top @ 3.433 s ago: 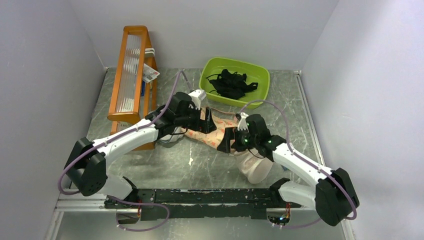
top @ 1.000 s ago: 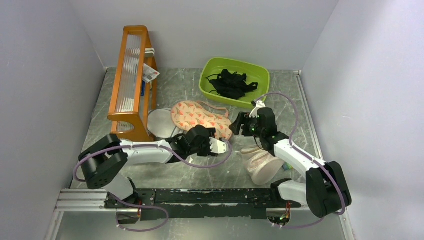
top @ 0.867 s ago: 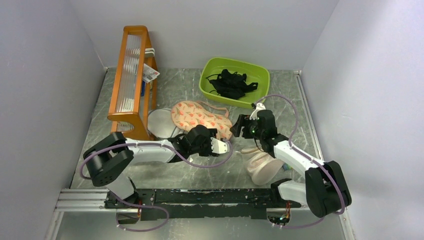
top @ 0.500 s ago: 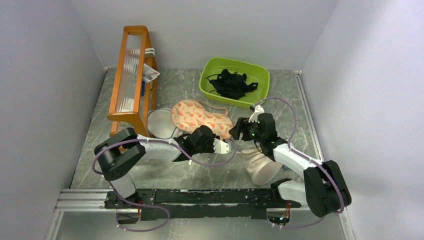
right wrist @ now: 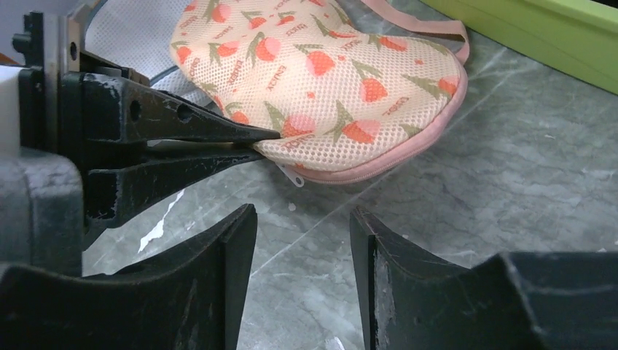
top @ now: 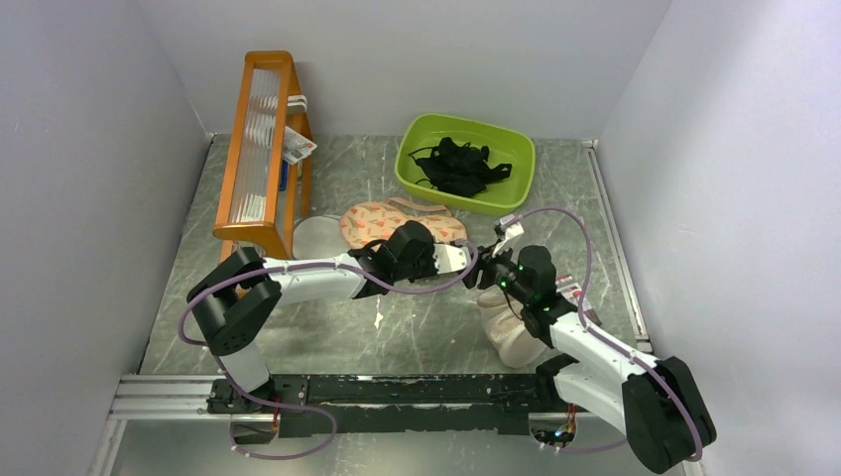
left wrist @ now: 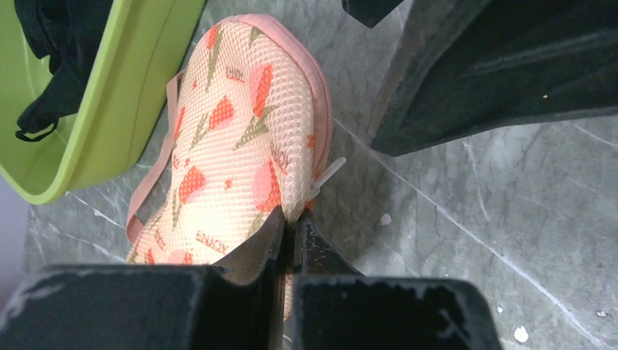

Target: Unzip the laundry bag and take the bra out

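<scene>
The laundry bag (top: 382,220) (left wrist: 240,131) (right wrist: 321,73), cream mesh with orange-pink leaf print and pink zip edging, lies mid-table in front of the green tub. My left gripper (top: 464,256) (left wrist: 291,219) is shut on the bag's right end, pinching the mesh edge beside the white zip pull (left wrist: 328,171) (right wrist: 295,179). My right gripper (top: 493,274) (right wrist: 302,211) hangs open just right of it, low over the table, with nothing between its fingers. It faces the zip pull from a short way off. The bra is hidden.
A green tub (top: 402,164) with black strappy garments (top: 461,164) stands behind the bag. An orange rack (top: 260,149) is at the left. A round grey-white mesh disc (top: 315,236) lies left of the bag. A beige mesh pouch (top: 516,332) lies under the right arm.
My left gripper has shut on the bag's right end and shifted it back and right. The right arm has drawn nearer, and its jaws have narrowed.
</scene>
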Robot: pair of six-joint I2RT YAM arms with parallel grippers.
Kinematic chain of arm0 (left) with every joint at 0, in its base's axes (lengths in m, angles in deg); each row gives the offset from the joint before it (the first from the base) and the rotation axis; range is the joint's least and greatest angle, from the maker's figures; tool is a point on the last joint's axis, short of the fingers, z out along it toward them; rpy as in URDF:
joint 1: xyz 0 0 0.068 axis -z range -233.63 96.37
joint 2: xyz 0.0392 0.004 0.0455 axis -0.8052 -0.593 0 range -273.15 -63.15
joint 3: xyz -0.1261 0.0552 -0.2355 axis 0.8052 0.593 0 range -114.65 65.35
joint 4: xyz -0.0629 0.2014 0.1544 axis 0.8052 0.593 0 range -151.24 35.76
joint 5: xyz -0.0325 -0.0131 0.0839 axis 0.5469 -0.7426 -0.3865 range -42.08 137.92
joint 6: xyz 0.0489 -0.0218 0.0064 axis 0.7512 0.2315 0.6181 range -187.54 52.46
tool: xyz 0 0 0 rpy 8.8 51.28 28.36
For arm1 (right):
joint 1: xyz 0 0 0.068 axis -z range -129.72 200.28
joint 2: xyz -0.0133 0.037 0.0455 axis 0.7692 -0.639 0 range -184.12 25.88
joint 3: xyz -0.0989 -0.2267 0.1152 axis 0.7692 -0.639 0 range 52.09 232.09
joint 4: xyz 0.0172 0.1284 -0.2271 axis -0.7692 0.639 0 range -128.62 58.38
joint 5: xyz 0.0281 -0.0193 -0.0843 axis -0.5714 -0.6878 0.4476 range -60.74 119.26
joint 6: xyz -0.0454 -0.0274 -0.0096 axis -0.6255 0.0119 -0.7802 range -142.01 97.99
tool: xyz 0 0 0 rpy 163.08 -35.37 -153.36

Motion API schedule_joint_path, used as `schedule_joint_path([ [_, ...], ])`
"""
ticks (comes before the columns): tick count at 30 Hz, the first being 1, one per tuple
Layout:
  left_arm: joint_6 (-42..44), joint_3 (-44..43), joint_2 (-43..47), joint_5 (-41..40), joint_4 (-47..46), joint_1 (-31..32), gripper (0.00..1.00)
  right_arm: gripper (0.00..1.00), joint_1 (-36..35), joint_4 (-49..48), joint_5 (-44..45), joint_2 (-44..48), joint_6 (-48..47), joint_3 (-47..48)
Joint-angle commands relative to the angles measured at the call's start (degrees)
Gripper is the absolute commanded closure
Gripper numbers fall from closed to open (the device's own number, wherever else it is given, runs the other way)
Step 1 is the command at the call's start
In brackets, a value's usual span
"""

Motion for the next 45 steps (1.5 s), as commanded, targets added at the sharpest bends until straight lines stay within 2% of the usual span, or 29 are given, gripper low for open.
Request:
schedule_joint_path([
  [1, -2.31, -1.55, 2.12, 1.17, 3.02, -0.53, 0.93, 0.51, -0.79, -5.22, -1.38, -0.74, -1.94, -1.10],
  [10, -3.18, -2.67, 3.11, 2.16, 4.52, -0.53, 0.93, 0.63, -2.80, -9.85, -6.62, -8.47, -2.06, 0.26],
  [31, -5.23, -3.63, 4.95, 6.24, 5.36, -0.07, 0.93, 0.63, -3.57, -19.24, -1.06, -13.58, 3.06, -0.88],
  [40, -5.39, -4.37, 4.22, 7.32, 6.14, 0.49, 0.93, 0.77, -3.57, -21.46, -4.51, -15.95, 3.70, -0.20],
  [43, -5.64, -4.73, 3.84, 7.88, 6.72, 0.97, 0.93, 0.77, -3.57, -21.93, -5.29, -16.41, 3.97, -0.03],
  [45, -5.67, -4.58, 3.54, 7.89, 6.22, 1.33, 0.93, 0.74, -3.57, -21.89, -4.32, -16.84, 4.27, -0.01],
])
